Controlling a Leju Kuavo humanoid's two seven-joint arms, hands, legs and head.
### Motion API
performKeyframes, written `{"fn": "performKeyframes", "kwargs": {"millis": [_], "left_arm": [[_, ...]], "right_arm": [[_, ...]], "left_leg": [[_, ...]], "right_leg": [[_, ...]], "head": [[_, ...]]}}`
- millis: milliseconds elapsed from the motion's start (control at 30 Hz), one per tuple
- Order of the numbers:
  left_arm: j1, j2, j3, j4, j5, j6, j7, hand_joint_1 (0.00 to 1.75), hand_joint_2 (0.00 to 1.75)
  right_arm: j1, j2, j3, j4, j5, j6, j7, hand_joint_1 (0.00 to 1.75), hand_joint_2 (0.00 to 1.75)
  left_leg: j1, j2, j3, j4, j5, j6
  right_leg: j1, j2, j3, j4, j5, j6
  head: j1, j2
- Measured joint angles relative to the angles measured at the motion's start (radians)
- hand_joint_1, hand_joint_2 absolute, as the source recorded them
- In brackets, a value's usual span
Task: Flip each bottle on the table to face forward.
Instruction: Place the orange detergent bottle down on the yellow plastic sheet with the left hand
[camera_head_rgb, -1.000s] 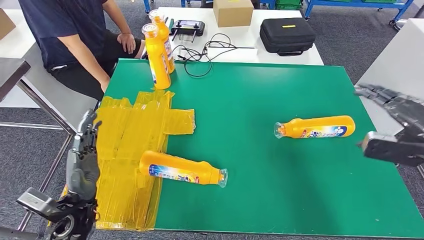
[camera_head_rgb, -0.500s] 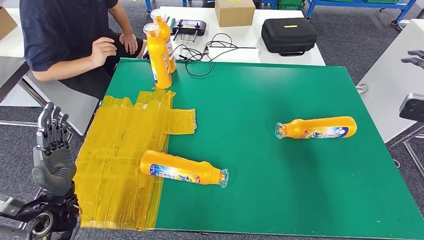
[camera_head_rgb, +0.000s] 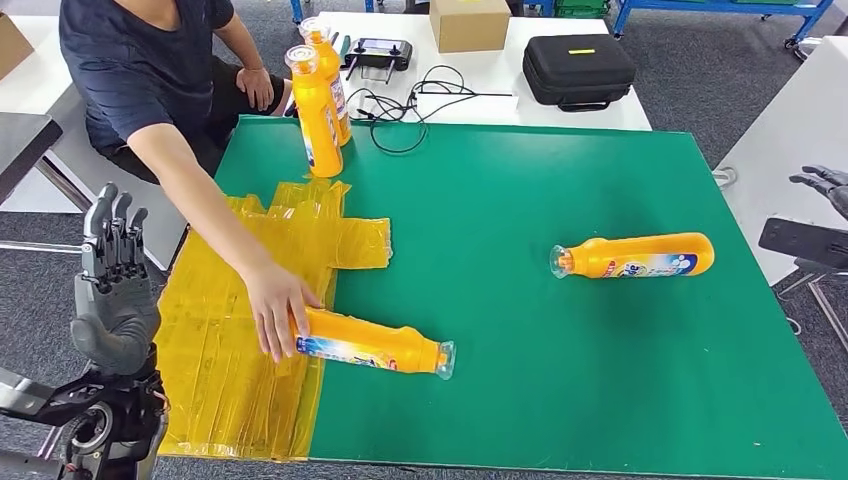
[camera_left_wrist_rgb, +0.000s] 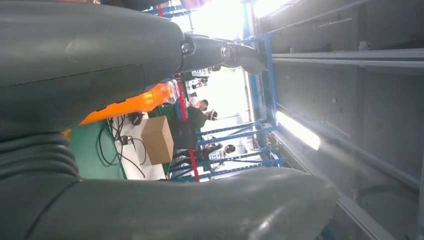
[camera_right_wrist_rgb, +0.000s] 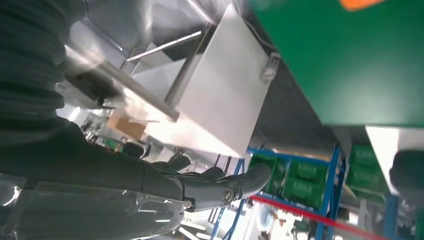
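Note:
Two orange bottles lie on their sides on the green table (camera_head_rgb: 560, 400): one bottle (camera_head_rgb: 375, 346) near the front left, its mouth to the right, and another bottle (camera_head_rgb: 634, 256) at the right, its mouth to the left. A person's hand (camera_head_rgb: 273, 307) rests on the base of the front-left bottle. Two more orange bottles (camera_head_rgb: 318, 100) stand upright at the table's far left corner. My left hand (camera_head_rgb: 113, 290) is raised off the table's left edge, fingers straight and apart, holding nothing. My right hand (camera_head_rgb: 824, 186) hangs off the right edge, fingers spread and empty.
A patch of yellow tape sheets (camera_head_rgb: 250, 300) covers the table's left part. The person sits at the far left, arm stretched over the tape. Behind stand a white table (camera_head_rgb: 480, 90) with a black case (camera_head_rgb: 577, 68), cardboard box (camera_head_rgb: 468, 22), controller and cables.
The person's arm has reached across the tape and laid a hand on the front-left bottle. My left hand rose a little; my right hand swung outward past the right edge.

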Motion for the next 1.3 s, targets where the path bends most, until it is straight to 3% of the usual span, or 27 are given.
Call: {"fn": "performKeyframes", "kwargs": {"millis": [367,700,1100,1300], "left_arm": [[0.0,-0.003,-0.001,-0.002,0.004,0.007,0.0,0.0,0.0],[0.008,0.001,0.0,-0.031,0.022,0.007,-0.001,0.0,0.0],[0.007,0.01,0.003,-0.033,0.03,-0.006,-0.001,0.0,0.0],[0.014,0.01,0.014,-0.037,0.03,0.004,-0.001,0.0,0.0]], "right_arm": [[-0.092,0.073,0.074,0.125,0.101,0.067,0.046,0.0,1.75],[-0.203,0.197,0.169,0.196,0.208,0.153,0.136,0.0,1.75],[-0.197,0.276,0.221,0.233,0.215,0.145,0.138,0.0,1.75],[-0.186,0.337,0.237,0.249,0.23,0.147,0.201,0.0,1.75]], "left_leg": [[0.0,0.0,-0.002,0.0,0.0,0.0],[0.001,0.0,-0.002,0.0,0.001,0.0],[0.001,0.0,-0.003,0.0,0.001,0.0],[0.001,0.0,-0.002,0.0,0.001,0.0]], "right_leg": [[0.001,0.0,-0.002,0.0,0.0,0.0],[0.001,0.0,-0.002,0.001,0.0,0.0],[0.001,-0.001,-0.002,0.001,0.0,0.0],[0.001,0.0,-0.002,0.001,0.0,0.0]], "head": [[0.0,0.0],[0.0,0.0],[0.0,0.0],[0.0,0.0]]}}
